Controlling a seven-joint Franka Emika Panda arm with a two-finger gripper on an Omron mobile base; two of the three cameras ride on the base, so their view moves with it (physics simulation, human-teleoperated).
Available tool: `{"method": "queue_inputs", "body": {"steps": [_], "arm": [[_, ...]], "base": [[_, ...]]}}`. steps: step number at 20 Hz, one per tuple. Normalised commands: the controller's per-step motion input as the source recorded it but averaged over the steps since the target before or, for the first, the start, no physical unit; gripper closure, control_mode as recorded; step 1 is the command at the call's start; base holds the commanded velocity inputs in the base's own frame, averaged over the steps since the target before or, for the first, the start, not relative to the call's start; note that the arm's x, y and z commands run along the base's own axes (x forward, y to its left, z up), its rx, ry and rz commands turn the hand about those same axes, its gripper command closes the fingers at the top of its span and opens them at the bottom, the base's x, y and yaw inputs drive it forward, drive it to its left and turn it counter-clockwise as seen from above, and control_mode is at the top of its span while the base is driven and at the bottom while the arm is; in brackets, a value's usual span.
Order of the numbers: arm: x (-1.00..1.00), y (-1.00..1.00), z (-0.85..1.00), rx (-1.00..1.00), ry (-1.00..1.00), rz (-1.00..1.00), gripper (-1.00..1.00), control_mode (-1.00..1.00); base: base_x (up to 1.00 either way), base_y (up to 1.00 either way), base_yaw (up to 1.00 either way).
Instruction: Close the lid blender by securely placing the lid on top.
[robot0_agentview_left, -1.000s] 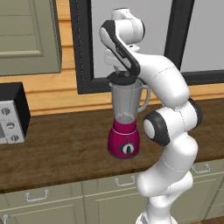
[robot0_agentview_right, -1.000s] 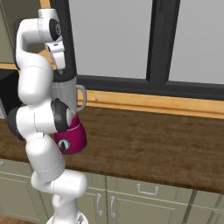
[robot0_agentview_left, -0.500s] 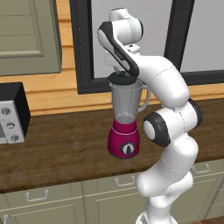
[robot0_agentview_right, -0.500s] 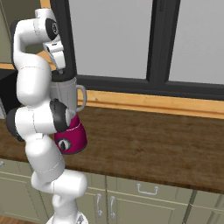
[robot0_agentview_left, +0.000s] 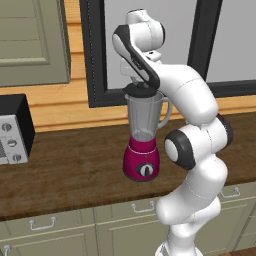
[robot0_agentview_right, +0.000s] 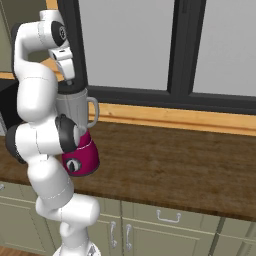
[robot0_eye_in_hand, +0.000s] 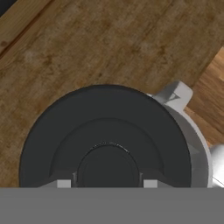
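Tool: our tool is clenched on the knob of the lid.
Change: we see almost none over the last second; the lid hangs at the jar rim as before, so seating looks close.
Lid: matte dark disc, stepped rings.
Blender: clear grey jar, glossy magenta base, on the wood-grain worktop.

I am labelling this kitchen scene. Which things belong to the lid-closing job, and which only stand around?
Belong to the job:
- lid, on the jar's rim
- blender
- pincer, shut on the lid's knob

Only standing around:
- black-and-silver appliance
- counter
- window
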Motion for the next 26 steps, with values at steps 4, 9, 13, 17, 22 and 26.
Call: {"method": "queue_inputs", "body": {"steps": [4,9,13,17,22,26], "arm": [[-0.01,-0.17,-0.02,0.00,0.00,0.00,1.00,-1.00],[-0.02,-0.02,0.00,0.00,0.00,0.00,1.00,-1.00],[-0.10,0.00,0.00,0.00,0.00,0.00,1.00,-1.00],[-0.21,0.00,0.00,0.00,0.00,0.02,1.00,-1.00],[-0.05,0.00,0.00,0.00,0.00,0.00,1.00,-1.00],[0.00,0.00,0.00,0.00,0.00,0.00,1.00,-1.00]], "base": [[0.00,0.00,0.00],[0.00,0.00,0.00],[0.00,0.00,0.00],[0.00,0.00,0.00],[0.00,0.00,0.00],[0.00,0.00,0.00]]}}
